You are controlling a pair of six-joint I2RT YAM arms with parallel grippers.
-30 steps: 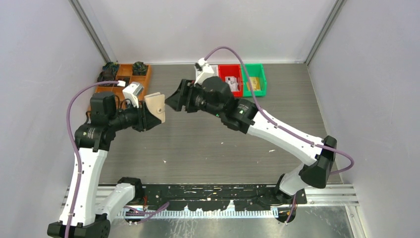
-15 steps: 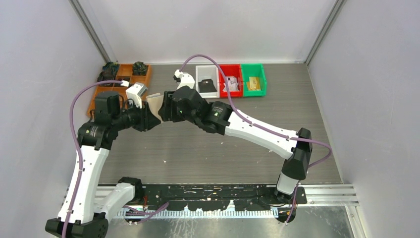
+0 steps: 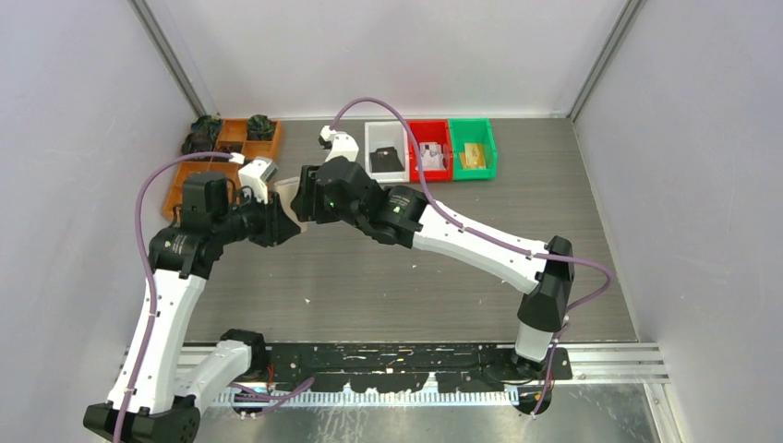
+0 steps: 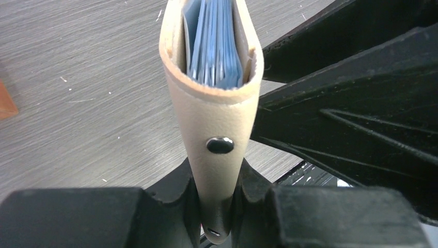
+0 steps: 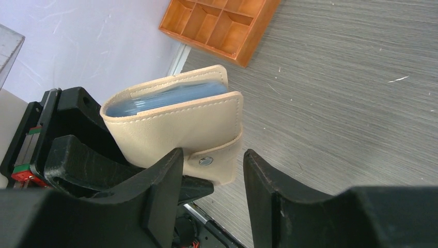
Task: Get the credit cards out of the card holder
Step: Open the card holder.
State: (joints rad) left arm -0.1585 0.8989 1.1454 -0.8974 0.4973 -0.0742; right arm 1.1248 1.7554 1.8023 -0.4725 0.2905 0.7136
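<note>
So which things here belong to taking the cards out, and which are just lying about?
Job: card holder clamped in the left pincer; open right pincer at its snap tab; credit cards in the holder.
Lying about: orange compartment tray and the dark items in it.

And the left hand [image 4: 217, 206] is clamped on the card holder [image 4: 214, 103], left arm [image 3: 166, 305] bent up; right arm [image 3: 480, 249] stretched across, right hand [image 5: 213, 155] gaping.
</note>
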